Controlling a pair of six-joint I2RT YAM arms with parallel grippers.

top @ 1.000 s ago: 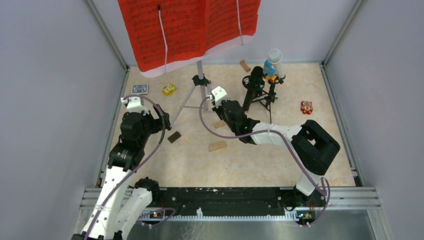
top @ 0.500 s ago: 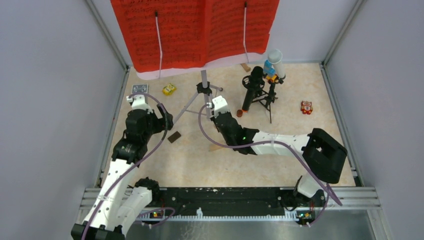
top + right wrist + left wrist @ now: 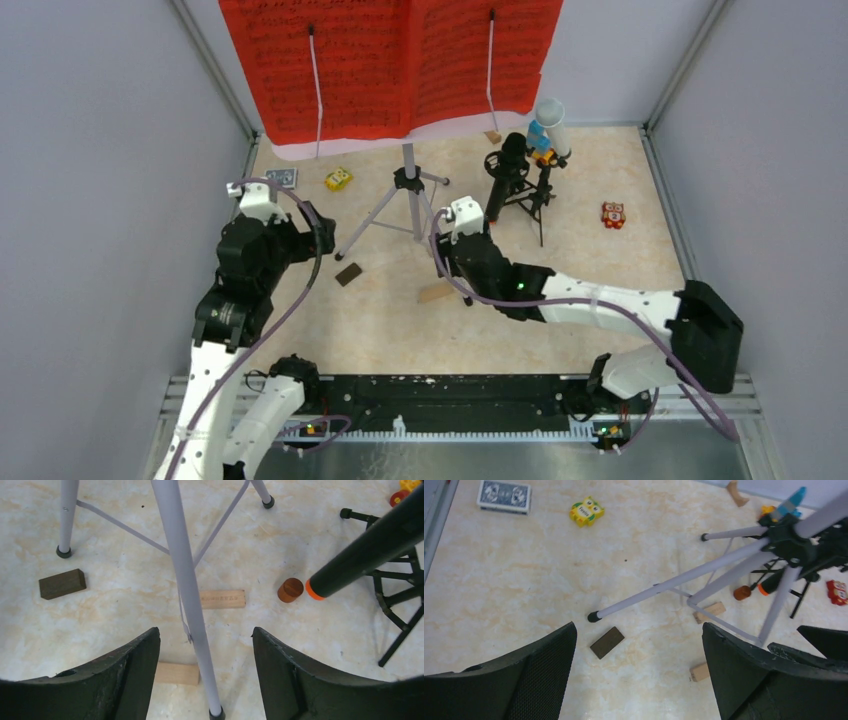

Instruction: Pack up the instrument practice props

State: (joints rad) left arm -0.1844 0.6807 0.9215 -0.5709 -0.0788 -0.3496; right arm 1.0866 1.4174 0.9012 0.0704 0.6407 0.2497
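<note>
silver tripod leg [image 3: 186,580] between the spread right fingers [image 3: 115,680], clear of both

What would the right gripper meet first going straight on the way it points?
Most likely the silver tripod leg, which stands between the open fingers of the right gripper; depth is hard to judge.

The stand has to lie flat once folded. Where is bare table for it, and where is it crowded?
Barest: the near-centre strip between the dark block, the wooden block and the front rail. Also right, between the red toy and the right arm. Crowded: the back, around the silver tripod, microphone and white tube.
</note>
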